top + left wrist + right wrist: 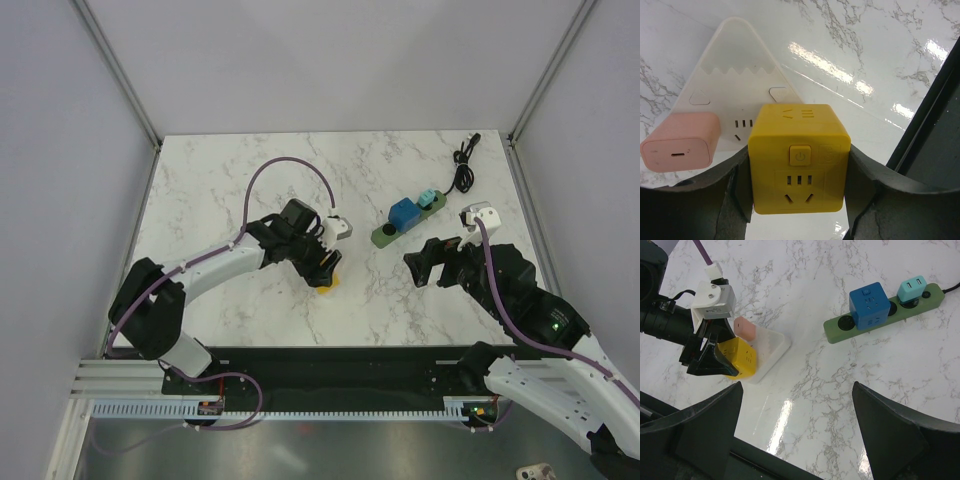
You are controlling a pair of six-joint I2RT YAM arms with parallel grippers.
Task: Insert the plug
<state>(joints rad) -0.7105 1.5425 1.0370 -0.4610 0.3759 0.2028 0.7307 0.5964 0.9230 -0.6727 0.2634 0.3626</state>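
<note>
- Gripping the yellow cube plug (799, 157), the left jaws are closed on its two side faces; its face with the button and the socket holes looks toward the left wrist camera.
- I cannot see the pins of the cube in any view, so I cannot tell which face carries them.
- The cube is at the near corner of the white holder (740, 60), just beside the pink charger (680, 142). Whether it rests on the holder or is already lifted is not clear.
- The green power strip (383, 237) lies to the right of the cube and a little farther from the bases, well apart from it. Its long axis runs diagonally, with its near end toward the cube.
- On the strip, the blue cube (868, 302) and the teal adapter (911, 290) are already seated. A free socket (845, 323) shows at the end nearest the left arm (210, 265), and I judge this is the goal.
- The left arm is stretched forward and bent to the right, with its wrist low over the bench (230, 180).
- The right jaws are wide open and hold nothing; the right arm (540, 320) hovers on the near side of the strip.
- In my judgement, the coming move is a lift, then a carry to the right along the bench, then a turn of the cube to meet the socket.
</note>
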